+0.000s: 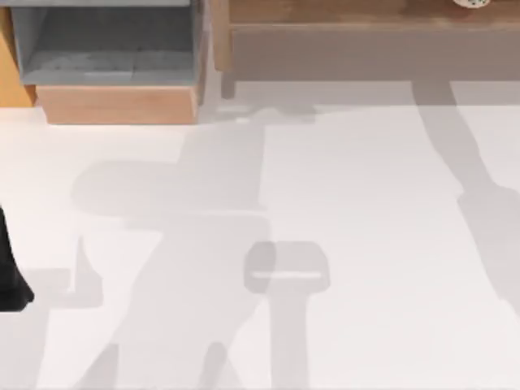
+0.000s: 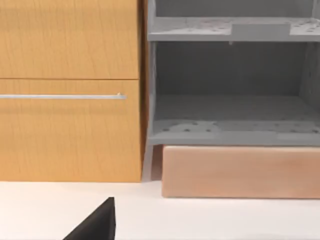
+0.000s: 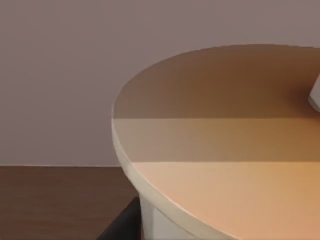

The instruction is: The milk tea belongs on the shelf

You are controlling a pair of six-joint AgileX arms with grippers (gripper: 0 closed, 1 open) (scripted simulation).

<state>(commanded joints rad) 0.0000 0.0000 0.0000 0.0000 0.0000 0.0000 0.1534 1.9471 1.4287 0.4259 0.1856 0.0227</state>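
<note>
Far right of the table: the milk tea (image 1: 472, 3) shows as a sliver of whitish rounded rim with small green and brown marks, sitting on top of the shelf (image 1: 366, 36). The shelf is the long brown unit along the far edge, plank rail above a duller panel. Judged from this, the drink is already where the task wants it.

Right wrist view: very close on a broad round tan-topped surface with a pale rim (image 3: 210, 150), brown wood beneath and a plain wall behind. Probably the milk tea's lid seen from just beside it, though this is not certain at such range. A dark edge low in that view may belong to the right gripper; grasp or release cannot be told.

The left arm (image 1: 10, 268) sits parked at the table's near left edge, facing the grey-lined box (image 2: 230, 90) and orange cabinet (image 2: 70, 90); its finger state cannot be told.

No legible writing or brand anywhere.
</note>
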